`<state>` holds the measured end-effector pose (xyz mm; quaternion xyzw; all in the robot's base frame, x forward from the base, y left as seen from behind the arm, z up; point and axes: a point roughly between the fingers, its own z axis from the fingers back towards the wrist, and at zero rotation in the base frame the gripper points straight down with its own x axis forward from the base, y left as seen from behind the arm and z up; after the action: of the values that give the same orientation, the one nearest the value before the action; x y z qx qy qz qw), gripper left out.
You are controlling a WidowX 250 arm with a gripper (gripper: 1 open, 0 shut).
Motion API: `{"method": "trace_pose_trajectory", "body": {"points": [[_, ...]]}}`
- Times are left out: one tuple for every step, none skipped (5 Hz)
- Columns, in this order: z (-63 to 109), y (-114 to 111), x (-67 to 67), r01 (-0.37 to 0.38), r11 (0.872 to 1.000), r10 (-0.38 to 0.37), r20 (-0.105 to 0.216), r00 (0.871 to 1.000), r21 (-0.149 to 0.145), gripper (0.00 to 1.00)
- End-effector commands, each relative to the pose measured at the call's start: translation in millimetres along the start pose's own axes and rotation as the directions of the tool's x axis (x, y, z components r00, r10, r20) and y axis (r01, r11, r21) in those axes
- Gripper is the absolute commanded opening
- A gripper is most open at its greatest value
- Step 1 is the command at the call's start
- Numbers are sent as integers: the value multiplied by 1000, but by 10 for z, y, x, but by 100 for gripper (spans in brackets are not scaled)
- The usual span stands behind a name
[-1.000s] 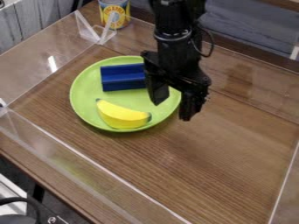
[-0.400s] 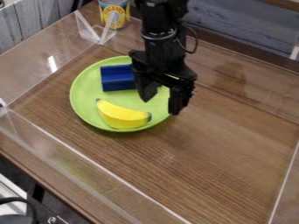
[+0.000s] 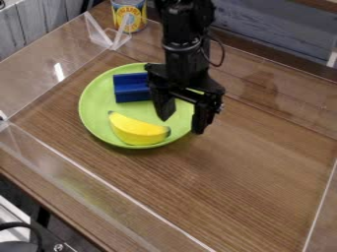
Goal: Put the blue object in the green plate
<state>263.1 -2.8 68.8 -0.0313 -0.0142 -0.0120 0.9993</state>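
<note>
Camera view finds you at the tabletop [image 3: 243,162], where the blue block [image 3: 132,89] lies inside the green plate [image 3: 95,120], toward the 11 o'clock side, with 12 o'clock at the top of your view. The black hand [image 3: 182,110] comes down from above at the plate's 3 o'clock side, its two fingers spread apart and nothing clamped between them. One finger is over the plate, just beside the block's right end in your view; the other reaches out past the rim, over the wood. You cannot tell from this angle how high the fingertips hang, or whether the nearer one touches the block.

Sharing the plate with the block, a yellow banana-shaped object [image 3: 138,129] lies near 6 o'clock, apart from the block and slanting from 10 toward 4 o'clock. Beyond the plate, near 12 o'clock, you see a blue-and-yellow cylindrical container [image 3: 129,15], partly cut off by the top edge of your view. A clear, glinting item [image 3: 101,33] is just beside it at 11 o'clock, too indistinct for you to name. A dark cable [image 3: 27,226] curves through your lower corner, at 7 o'clock.
</note>
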Motion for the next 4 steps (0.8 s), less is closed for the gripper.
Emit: {"method": "trace_pose_trajectory", "body": {"points": [[158, -50, -71, -29, 999, 28, 65, 998, 13, 100], [359, -134, -70, 25, 999, -27, 72, 997, 19, 100], [531, -206, -30, 70, 997, -71, 85, 994, 22, 100], [384, -253, 31, 67, 997, -69, 88, 994, 26, 100]]}}
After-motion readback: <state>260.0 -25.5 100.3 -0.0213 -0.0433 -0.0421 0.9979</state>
